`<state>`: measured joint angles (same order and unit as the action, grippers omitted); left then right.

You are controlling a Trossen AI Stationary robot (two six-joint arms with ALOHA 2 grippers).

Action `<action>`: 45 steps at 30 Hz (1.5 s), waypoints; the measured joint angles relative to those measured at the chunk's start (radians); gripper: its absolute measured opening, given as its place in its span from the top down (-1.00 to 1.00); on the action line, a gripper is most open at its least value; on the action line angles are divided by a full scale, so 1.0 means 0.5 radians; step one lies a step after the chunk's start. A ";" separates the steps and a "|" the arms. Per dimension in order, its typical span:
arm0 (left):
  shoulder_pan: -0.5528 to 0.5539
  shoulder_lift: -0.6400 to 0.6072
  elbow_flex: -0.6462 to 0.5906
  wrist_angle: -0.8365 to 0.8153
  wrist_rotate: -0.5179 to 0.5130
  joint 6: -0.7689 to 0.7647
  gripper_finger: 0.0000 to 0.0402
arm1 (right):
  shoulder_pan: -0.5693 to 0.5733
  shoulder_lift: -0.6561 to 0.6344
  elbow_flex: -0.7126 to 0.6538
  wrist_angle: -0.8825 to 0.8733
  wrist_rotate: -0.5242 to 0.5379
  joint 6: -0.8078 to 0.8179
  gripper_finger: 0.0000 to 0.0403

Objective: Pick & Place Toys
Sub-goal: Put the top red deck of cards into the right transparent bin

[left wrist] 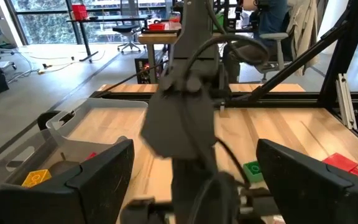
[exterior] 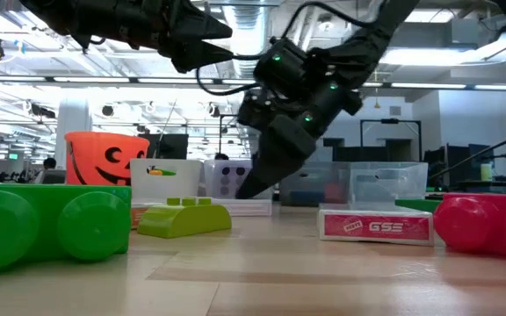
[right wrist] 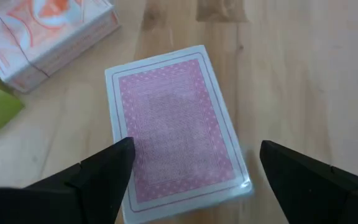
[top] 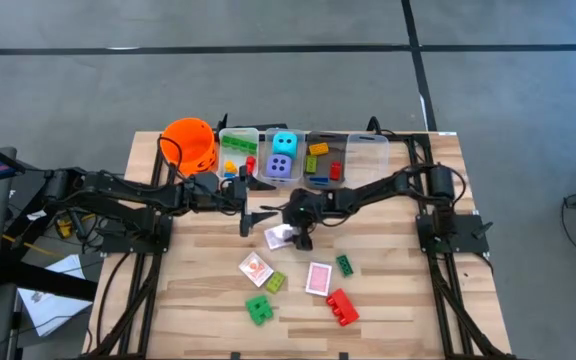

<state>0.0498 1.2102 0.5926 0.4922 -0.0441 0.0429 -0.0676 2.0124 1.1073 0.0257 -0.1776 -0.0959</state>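
Grey concrete floor surrounds a pale wooden slatted table (top: 388, 300), and the low view looks past it into a bright open workshop with ceiling lights. Along the table's far edge stands an orange pumpkin-face bucket (top: 189, 143), and beside it a row of clear rectangular plastic bins (top: 366, 150); these hold small red, green and yellow bricks plus a cyan dotted die (top: 285, 143) above a purple dotted die (top: 281, 168).

Two dark arms reach in toward the middle. The left gripper (top: 246, 213) hovers in front of the bins with its fingers spread wide and nothing between them. The right gripper (top: 301, 237) points down at a pink-backed deck of playing cards (right wrist: 176, 127) lying flat on the wood; in the right wrist view its fingers (right wrist: 98, 171) stand apart on either side of the deck, open and not clamped on it.

Toward the near edge lie the loose toys: an orange-and-white card box (top: 256, 268), a second pink-backed card deck (top: 318, 278), a red plastic building brick (top: 342, 307), a green plastic brick (top: 259, 309), a yellow-green brick (top: 275, 282) just beside the orange box, and a small dark green brick (top: 345, 265) near the second deck
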 joint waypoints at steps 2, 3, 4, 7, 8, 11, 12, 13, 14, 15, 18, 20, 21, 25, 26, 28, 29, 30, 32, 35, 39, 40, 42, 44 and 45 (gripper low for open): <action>0.001 0.000 0.000 -0.001 0.000 -0.033 -0.65 | 0.007 0.074 0.079 -0.074 -0.047 -0.001 -0.70; 0.000 0.000 0.000 0.001 0.000 -0.045 -0.65 | 0.015 0.114 0.130 -0.100 -0.075 -0.001 -0.70; 0.001 0.000 0.000 0.001 0.000 -0.050 -0.65 | 0.026 0.136 0.177 -0.132 -0.089 -0.001 -0.70; 0.001 0.000 -0.001 0.000 0.000 -0.050 -0.65 | 0.060 0.184 0.327 -0.285 -0.086 -0.037 -0.70; 0.001 0.000 0.000 -0.001 0.000 -0.050 -0.65 | 0.070 0.192 0.379 -0.331 -0.086 -0.070 -0.70; 0.001 0.000 0.000 -0.004 0.000 -0.049 -0.65 | 0.098 0.200 0.517 -0.505 -0.059 -0.140 -0.70; 0.001 0.000 0.000 -0.006 0.000 -0.049 -0.65 | 0.105 0.205 0.555 -0.550 -0.053 -0.148 -0.70; 0.000 0.000 -0.001 -0.006 0.003 -0.049 -0.65 | 0.112 0.208 0.588 -0.590 -0.044 -0.152 -0.70; 0.001 -0.003 0.000 -0.006 0.017 -0.049 -0.65 | 0.122 0.208 0.615 -0.635 -0.044 -0.153 -0.70; 0.000 -0.005 -0.001 -0.006 0.026 -0.048 -0.65 | 0.127 0.209 0.637 -0.673 -0.043 -0.153 -0.70; -0.002 -0.008 -0.001 -0.002 0.036 -0.048 -0.65 | 0.152 0.207 0.667 -0.702 -0.038 -0.152 -0.70; -0.003 -0.007 -0.001 -0.004 0.047 -0.048 -0.65 | 0.168 0.207 0.668 -0.732 -0.037 -0.148 -0.70; -0.003 -0.006 -0.001 -0.008 0.052 -0.050 -0.65 | 0.177 0.207 0.668 -0.754 -0.036 -0.146 -0.70; -0.002 -0.002 -0.001 -0.004 0.161 -0.048 -0.65 | 0.213 0.207 0.675 -0.791 -0.034 -0.144 -0.70; -0.002 0.001 -0.001 -0.003 0.187 -0.048 -0.65 | 0.218 0.207 0.675 -0.796 -0.035 -0.144 -0.70; -0.001 0.001 -0.001 -0.002 0.220 -0.048 -0.65 | 0.229 0.207 0.679 -0.795 -0.039 -0.144 -0.70; 0.000 0.001 -0.001 0.000 0.226 -0.048 -0.65 | 0.234 0.207 0.679 -0.793 -0.039 -0.144 -0.70; 0.000 0.001 -0.001 0.000 0.226 -0.048 -0.65 | 0.237 0.207 0.679 -0.793 -0.038 -0.144 -0.70; 0.000 0.001 -0.001 -0.004 0.229 -0.050 -0.65 | 0.242 0.208 0.679 -0.797 -0.021 -0.143 -0.70; 0.000 0.001 -0.001 -0.007 0.229 -0.050 -0.65 | 0.246 0.208 0.681 -0.821 -0.007 -0.106 -0.70; 0.001 0.002 -0.001 -0.008 0.225 -0.049 -0.65 | 0.252 0.208 0.683 -0.862 -0.005 -0.031 -0.70; 0.001 0.002 -0.001 -0.008 0.225 -0.049 -0.65 | 0.256 0.208 0.683 -0.874 -0.004 -0.018 -0.70; 0.001 0.002 -0.001 -0.008 0.227 -0.050 -0.65 | 0.267 0.208 0.683 -0.884 0.000 -0.016 -0.70; 0.001 0.002 -0.001 -0.008 0.241 -0.050 -0.65 | 0.282 0.208 0.683 -0.887 0.020 -0.016 -0.70; 0.000 0.002 -0.001 -0.008 0.246 -0.050 -0.65 | 0.292 0.208 0.683 -0.887 0.046 -0.016 -0.70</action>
<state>0.0501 1.2110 0.5922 0.4884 0.0789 0.0180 0.0783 2.1166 1.4487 -0.4179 -0.1547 -0.1040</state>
